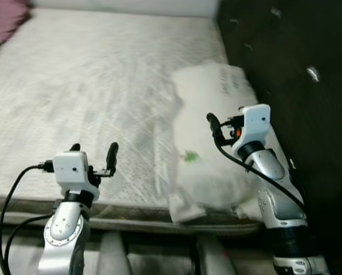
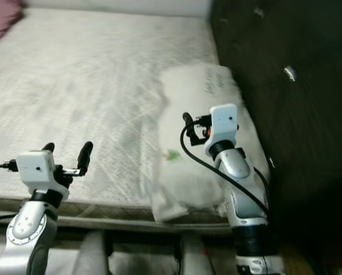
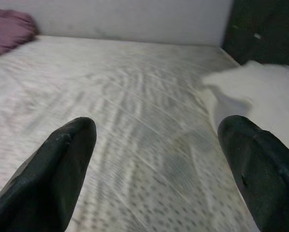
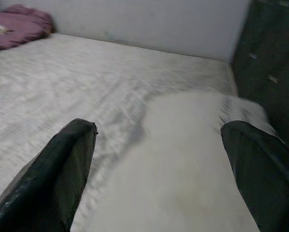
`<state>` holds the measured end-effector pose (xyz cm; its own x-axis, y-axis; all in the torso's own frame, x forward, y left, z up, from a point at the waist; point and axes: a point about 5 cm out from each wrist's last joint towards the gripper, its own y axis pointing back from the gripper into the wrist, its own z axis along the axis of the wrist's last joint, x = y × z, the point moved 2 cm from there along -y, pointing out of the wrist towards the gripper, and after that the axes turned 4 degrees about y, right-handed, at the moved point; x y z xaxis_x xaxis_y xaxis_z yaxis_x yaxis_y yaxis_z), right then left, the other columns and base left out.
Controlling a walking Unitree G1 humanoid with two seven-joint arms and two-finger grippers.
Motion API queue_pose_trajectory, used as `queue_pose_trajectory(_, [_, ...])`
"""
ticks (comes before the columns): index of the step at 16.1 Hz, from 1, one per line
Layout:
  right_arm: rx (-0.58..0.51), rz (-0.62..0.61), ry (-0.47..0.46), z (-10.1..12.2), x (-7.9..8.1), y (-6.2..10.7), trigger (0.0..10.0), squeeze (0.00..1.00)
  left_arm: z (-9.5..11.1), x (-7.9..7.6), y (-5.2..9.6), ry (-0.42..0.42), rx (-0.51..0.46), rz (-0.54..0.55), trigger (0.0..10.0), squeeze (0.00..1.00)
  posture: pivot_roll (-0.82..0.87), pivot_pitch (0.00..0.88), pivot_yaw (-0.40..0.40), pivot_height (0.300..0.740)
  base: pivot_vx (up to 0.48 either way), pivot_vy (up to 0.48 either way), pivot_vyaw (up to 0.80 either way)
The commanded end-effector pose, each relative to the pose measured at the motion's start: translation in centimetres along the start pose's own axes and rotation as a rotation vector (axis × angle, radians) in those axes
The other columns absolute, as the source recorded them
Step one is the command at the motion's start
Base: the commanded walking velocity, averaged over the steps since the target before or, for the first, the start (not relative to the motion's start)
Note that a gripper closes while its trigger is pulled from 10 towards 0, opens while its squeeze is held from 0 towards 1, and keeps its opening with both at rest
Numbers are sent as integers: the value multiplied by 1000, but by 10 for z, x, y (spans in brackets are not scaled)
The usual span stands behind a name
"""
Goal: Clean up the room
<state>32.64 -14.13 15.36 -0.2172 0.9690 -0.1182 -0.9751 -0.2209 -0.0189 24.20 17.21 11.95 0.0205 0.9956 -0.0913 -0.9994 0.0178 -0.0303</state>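
A bare white mattress (image 1: 90, 97) is lying across most of the head camera's view, its patterned surface running up to a pale wall. A white pillow (image 1: 208, 154) is resting at the mattress's right edge, beside a dark headboard (image 1: 297, 69), and is hanging slightly over the near edge of the bed. A small green mark is showing on the pillow's near side, and faint print is showing near its far end. A purple cloth (image 4: 18, 26) is sitting bunched at the far left corner of the mattress.

The left gripper (image 1: 93, 157) is hovering over the near edge of the mattress, its two black fingers (image 3: 52, 179) standing spread wide apart with nothing between them, the pillow well off to its right. The right gripper (image 4: 159, 183) is hovering just above the pillow, its fingers (image 4: 52, 179) also spread wide and holding nothing, with the pillow's white surface lying between and below them in the wrist view. Black cables are looping from both silver arms. The pictures are slightly blurred.
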Motion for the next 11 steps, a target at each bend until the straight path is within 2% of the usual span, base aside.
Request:
queue_pose_trajectory(1, [-11, 14, 0, 2, 3, 0, 10000, 0, -1, 2, 1, -8, 1, 9, 10000, 0, 21, 0, -46, 726, 0, 0, 0])
queue_pose_trajectory(6, [63, -17, 12, -24, -3, 14, 10000, 0, -13, 4, 5, -32, 54, 59, 10000, 0, 12, 0, -43, 740, 0, 0, 0])
queue_pose_trajectory(8, [126, -76, 18, -45, -14, 19, 10000, 0, -13, 2, 1, -40, 53, 63, 10000, 0, 13, 0, -42, 740, 0, 0, 0])
queue_pose_trajectory(11, [243, -94, 77, -67, -24, 15, 10000, 0, -18, 3, -3, -61, 75, 96, 10000, 0, -2, 0, -13, 740, 0, 0, 0])
